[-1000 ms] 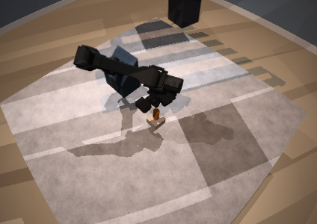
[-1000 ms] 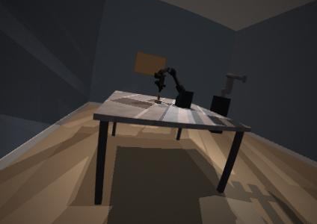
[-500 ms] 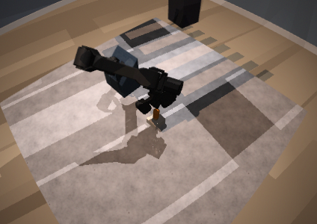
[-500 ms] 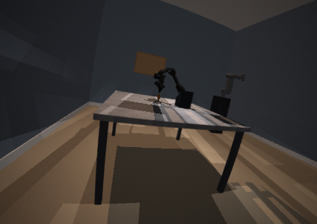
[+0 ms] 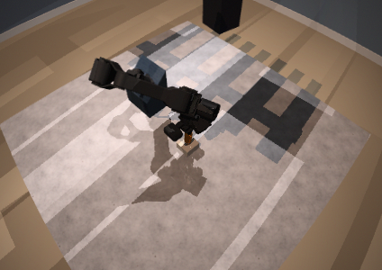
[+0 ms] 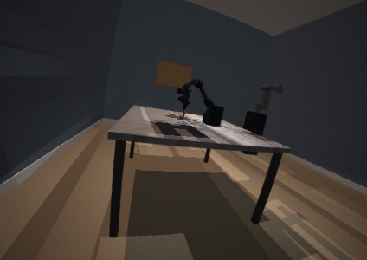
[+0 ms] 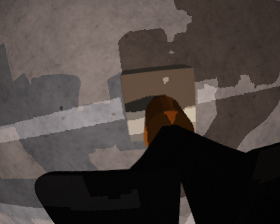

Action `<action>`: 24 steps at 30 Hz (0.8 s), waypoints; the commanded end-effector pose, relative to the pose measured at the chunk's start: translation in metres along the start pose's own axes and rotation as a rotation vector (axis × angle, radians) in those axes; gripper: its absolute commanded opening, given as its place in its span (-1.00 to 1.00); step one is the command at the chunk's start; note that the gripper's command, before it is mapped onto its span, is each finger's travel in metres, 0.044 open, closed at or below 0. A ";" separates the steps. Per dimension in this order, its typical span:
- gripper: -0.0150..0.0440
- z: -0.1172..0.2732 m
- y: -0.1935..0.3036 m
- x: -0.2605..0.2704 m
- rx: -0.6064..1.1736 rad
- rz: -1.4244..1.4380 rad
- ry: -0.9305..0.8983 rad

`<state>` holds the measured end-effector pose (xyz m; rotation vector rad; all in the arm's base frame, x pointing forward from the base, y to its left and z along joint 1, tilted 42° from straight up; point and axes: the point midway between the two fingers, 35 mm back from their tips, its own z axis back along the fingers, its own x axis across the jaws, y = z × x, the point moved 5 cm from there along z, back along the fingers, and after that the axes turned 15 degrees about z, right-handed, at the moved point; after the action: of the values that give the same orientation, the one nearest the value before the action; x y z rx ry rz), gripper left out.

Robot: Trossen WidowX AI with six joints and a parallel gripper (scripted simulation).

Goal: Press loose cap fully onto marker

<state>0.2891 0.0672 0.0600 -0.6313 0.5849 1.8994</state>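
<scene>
Pressing stage: claw (image 7: 164,136) sits directly over the marker (image 5: 188,136), which stands upright in the holder block (image 7: 158,87).
Claw state: fingers fully together with nothing between them; the closed tips appear to bear on the orange top just below.
Cap (image 7: 164,115): orange, apparently seated on the marker beneath the claw; whether it has clicked fully home cannot be told.
Holder block: pale square, immediately under the claw, resting on the table (image 6: 130,127).
Handling, judged: cap looks light, rigid and smooth, so likely to slip or tilt under an off-centre push; the slender marker could lean in its socket.
Where to act: on the cap's flat crown, pushing straight down along the marker's axis.
</scene>
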 end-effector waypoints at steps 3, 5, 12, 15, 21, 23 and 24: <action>-0.49 -0.010 0.002 0.001 0.004 0.009 0.006; -0.49 -0.003 0.000 0.000 -0.003 0.003 0.001; -0.49 0.017 -0.003 0.001 -0.004 0.004 -0.003; -0.49 0.064 -0.003 0.002 -0.002 0.005 -0.004; -0.49 0.086 0.000 0.001 -0.001 0.006 -0.003; -0.31 0.086 0.000 0.001 -0.001 0.006 -0.003; -0.22 0.086 0.000 0.001 -0.001 0.006 -0.003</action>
<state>0.2745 0.1226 0.1209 -0.6348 0.5874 1.9136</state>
